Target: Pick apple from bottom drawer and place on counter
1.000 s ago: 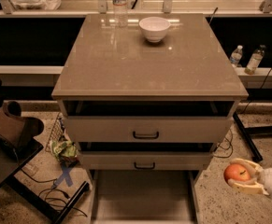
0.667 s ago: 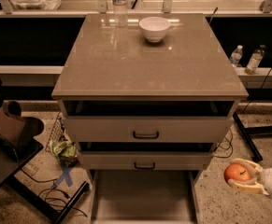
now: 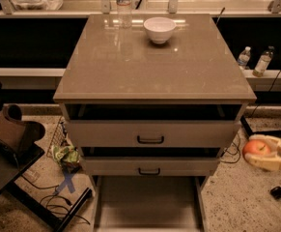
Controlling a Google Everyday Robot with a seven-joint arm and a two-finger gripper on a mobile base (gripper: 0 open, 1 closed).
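Note:
The red-orange apple (image 3: 256, 148) is to the right of the cabinet, above the floor, level with the lower upper drawer. My gripper (image 3: 265, 152) reaches in from the right edge and is shut on the apple, with cream fingers (image 3: 269, 164) above and below it. The bottom drawer (image 3: 147, 208) is pulled out at the bottom of the view and its flat floor shows nothing on it. The counter (image 3: 154, 66) is the glossy grey-beige top slab, up and to the left of the gripper.
A white bowl (image 3: 159, 29) and a clear water bottle (image 3: 124, 4) stand at the counter's back edge. The two upper drawers with black handles (image 3: 150, 139) stand slightly open. Two bottles (image 3: 262, 62) stand on a ledge at the right. A dark stand and cables (image 3: 14, 144) are on the left.
My gripper has lifted the apple upward and slightly to the right beside the cabinet. The drawers, the bowl and the bottle have not moved.

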